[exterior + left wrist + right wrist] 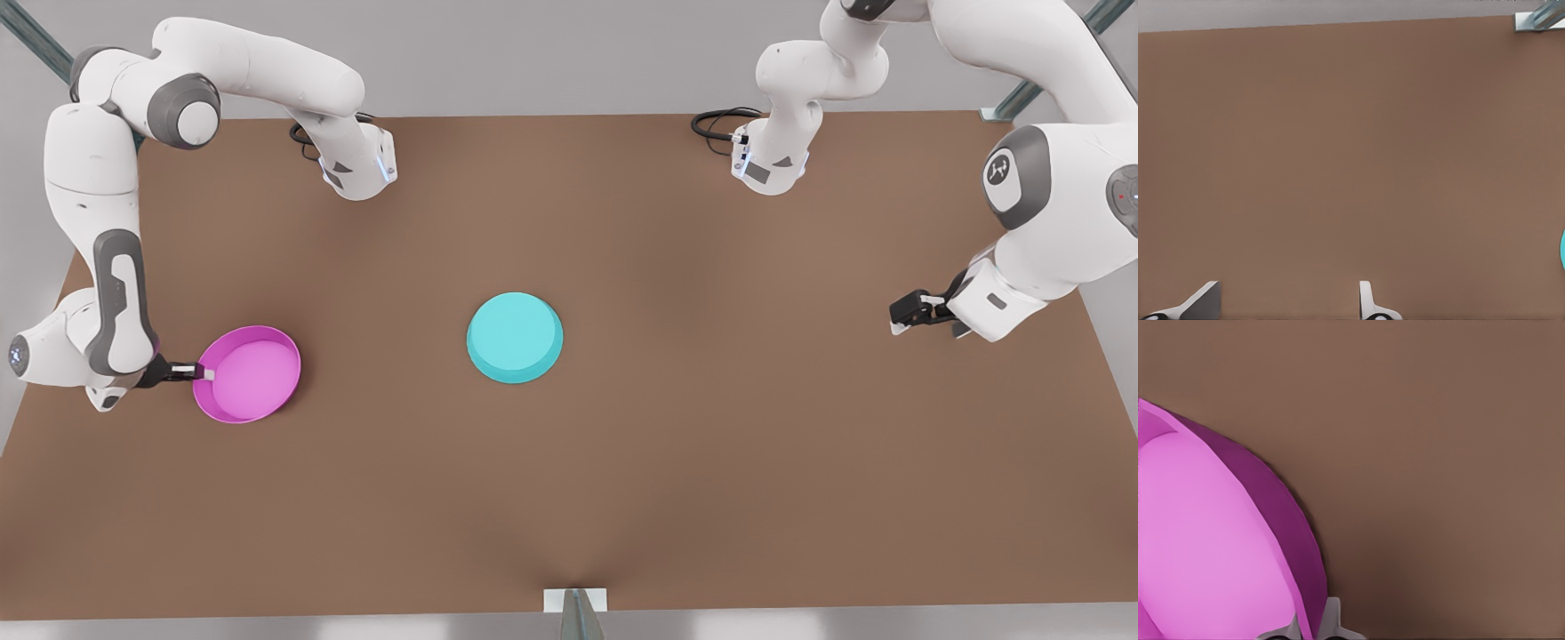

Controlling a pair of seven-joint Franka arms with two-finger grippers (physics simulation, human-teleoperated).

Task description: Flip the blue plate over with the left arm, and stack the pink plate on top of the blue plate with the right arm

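Right hand (206,373): at the front view's left, pinching the rim of the pink plate (253,373).
Pink plate: open side up, tilted.
Blue plate (515,337): middle of the worktop (676,462), flat base up.
Left hand (900,322): at the front view's right, well apart from both plates, fingers spread wide, holding nothing.

blue plate (1563,250) cut off at edge

A brown table (622,462) carries the plates. The blue plate (515,338) lies base-up near its middle. The pink plate (248,373), well apart toward the front view's left, sits open side up, tilted.
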